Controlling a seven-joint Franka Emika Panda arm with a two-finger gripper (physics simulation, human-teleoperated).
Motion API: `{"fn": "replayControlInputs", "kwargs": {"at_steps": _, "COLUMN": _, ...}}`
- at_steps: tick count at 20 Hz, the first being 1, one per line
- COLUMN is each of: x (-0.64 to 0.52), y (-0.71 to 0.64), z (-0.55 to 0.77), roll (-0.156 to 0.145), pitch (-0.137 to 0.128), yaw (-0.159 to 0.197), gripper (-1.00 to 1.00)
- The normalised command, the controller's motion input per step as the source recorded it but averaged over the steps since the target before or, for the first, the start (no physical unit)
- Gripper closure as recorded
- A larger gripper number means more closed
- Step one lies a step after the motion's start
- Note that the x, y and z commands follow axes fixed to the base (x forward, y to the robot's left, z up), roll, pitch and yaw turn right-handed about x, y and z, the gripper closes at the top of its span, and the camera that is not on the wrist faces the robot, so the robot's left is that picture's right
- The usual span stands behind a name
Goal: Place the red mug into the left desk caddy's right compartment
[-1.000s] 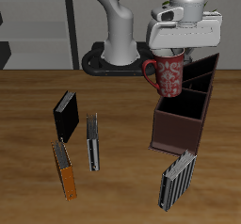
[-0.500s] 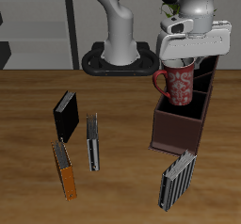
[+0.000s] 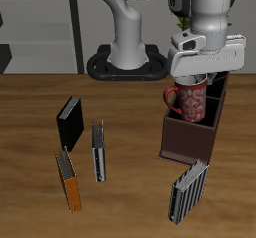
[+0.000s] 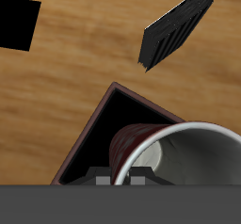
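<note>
The claw grips the red mug by its rim, holding it low over the left desk caddy. Lifting and carrying look done. Lowering it into the well and letting go remain.

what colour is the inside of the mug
Whitish; the red mug shows its pale inside best in the wrist view.

The exterior view looks down from the front across the surface. The wrist view looks straight down, close. Both show the left desk caddy and red mug.
</note>
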Motion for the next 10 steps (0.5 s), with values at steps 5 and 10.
{"fn": "replayControlInputs", "kwargs": {"at_steps": 5, "x": 0.1, "y": 0.04, "z": -0.27, "roll": 0.012, "pitch": 0.039, "yaw": 0.026, "gripper": 1.0}}
{"fn": "replayControlInputs", "kwargs": {"at_steps": 10, "x": 0.06, "y": 0.09, "z": -0.24, "roll": 0.023, "pitch": 0.046, "yaw": 0.018, "gripper": 1.0}}
